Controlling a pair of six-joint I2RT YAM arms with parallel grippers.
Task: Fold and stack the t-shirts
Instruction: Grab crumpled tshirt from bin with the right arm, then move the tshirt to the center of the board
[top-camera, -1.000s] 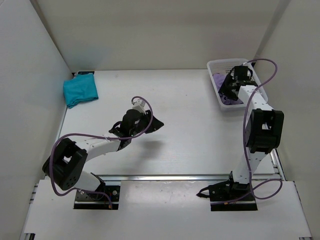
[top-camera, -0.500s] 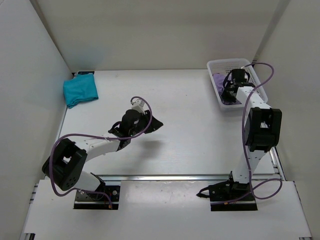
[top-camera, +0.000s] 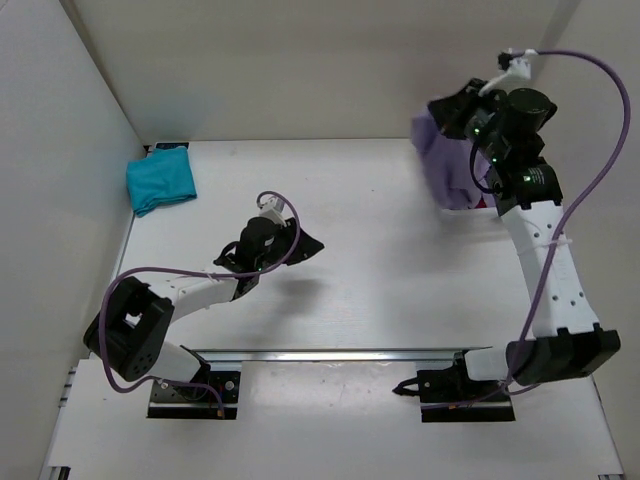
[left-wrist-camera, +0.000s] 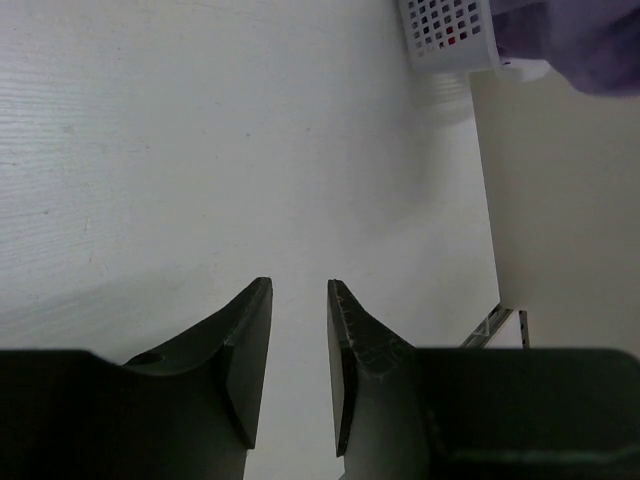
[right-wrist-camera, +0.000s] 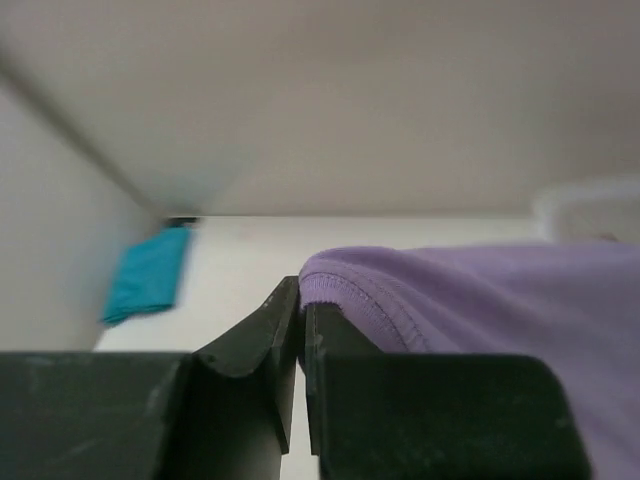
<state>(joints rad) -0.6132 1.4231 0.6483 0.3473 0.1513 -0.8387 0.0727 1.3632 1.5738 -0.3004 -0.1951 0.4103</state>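
Far left, upper corner of the top view: the teal t-shirt (top-camera: 160, 180) lies folded into a neat, slightly rumpled rectangle, flat on the table against the left wall. Moving right to centre-left, the left gripper (left-wrist-camera: 300, 295) hovers low over bare tabletop, its fingers a narrow gap apart with nothing between them.

The table (top-camera: 380, 220) is plain white with a faint grain, boxed in by white walls (top-camera: 300, 70) on the left, back and right, and a metal rail (top-camera: 350, 353) runs along its near edge.

Over to the upper right: the lavender t-shirt (top-camera: 445, 165) hangs in the air, bunched and drooping in soft folds. The right gripper (right-wrist-camera: 301, 305) has its fingers pressed together on the stitched hem, pinching the cloth tight. Beneath, the white mesh basket (left-wrist-camera: 440, 25) sits in the back right corner, and a speck of the red t-shirt (left-wrist-camera: 455, 40) shows through its holes.

The count: three t-shirts, one of each colour; one basket; two arms.
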